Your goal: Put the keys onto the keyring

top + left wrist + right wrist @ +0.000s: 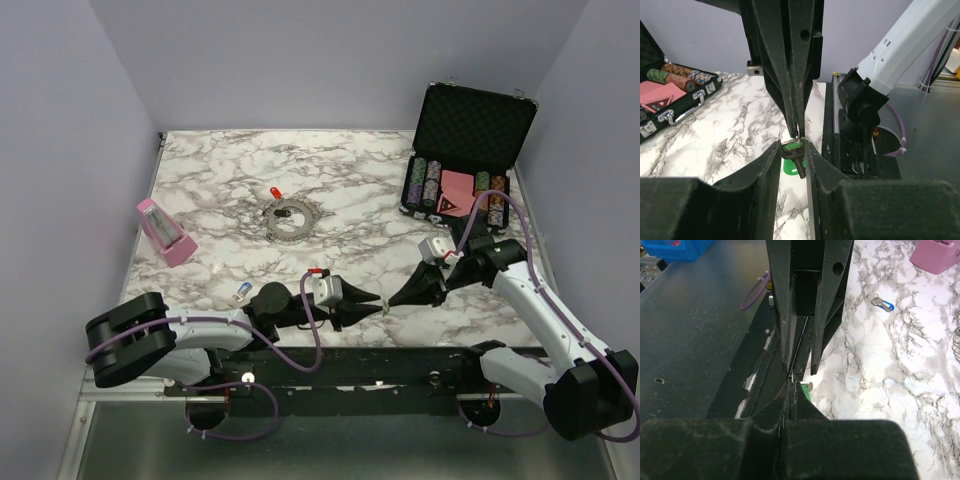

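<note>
Left wrist | key (790,166) | green plastic head, dark metal blade

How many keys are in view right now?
3: green key held between left gripper and right gripper; blue key by the left arm; red key beside the keyring. More may be hidden.

A: On my screen the green key (792,162) has a smooth plastic head and a dull metal blade.
B: And the left gripper (793,150) fingers?
A: Matt black plastic, I'd say, slightly grainy. The table (220,190) is smooth and marble-look with a soft sheen. The keyring (289,220) is bare silvery metal.
</note>
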`<action>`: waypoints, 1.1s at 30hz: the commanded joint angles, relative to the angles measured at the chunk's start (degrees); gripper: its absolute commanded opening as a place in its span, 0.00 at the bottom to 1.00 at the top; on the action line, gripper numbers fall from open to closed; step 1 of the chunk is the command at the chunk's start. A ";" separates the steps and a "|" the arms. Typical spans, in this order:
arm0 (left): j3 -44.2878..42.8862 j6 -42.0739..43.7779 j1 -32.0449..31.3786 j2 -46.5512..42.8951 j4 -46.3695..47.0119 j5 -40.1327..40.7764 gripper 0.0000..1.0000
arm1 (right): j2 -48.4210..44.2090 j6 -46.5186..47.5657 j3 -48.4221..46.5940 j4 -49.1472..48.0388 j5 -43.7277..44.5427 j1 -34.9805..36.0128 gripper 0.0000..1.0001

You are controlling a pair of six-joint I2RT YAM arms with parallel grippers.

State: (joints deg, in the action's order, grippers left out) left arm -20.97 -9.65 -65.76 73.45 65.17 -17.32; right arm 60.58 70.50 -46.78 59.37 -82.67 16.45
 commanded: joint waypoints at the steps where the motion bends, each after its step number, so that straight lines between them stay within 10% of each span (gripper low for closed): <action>1: 1.81 -0.81 -0.34 -0.06 1.98 -1.93 0.34 | -0.55 -0.98 0.03 -1.63 -2.75 0.25 0.00; 33: -2.32 -2.04 -0.34 2.58 1.28 -3.86 0.20 | -0.72 -3.44 1.61 -4.18 -2.75 0.25 0.01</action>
State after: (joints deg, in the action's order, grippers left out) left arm -22.04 -10.85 -65.76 75.64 65.01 -19.33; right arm 60.51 67.77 -46.06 56.42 -83.37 16.45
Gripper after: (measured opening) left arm 0.201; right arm 0.015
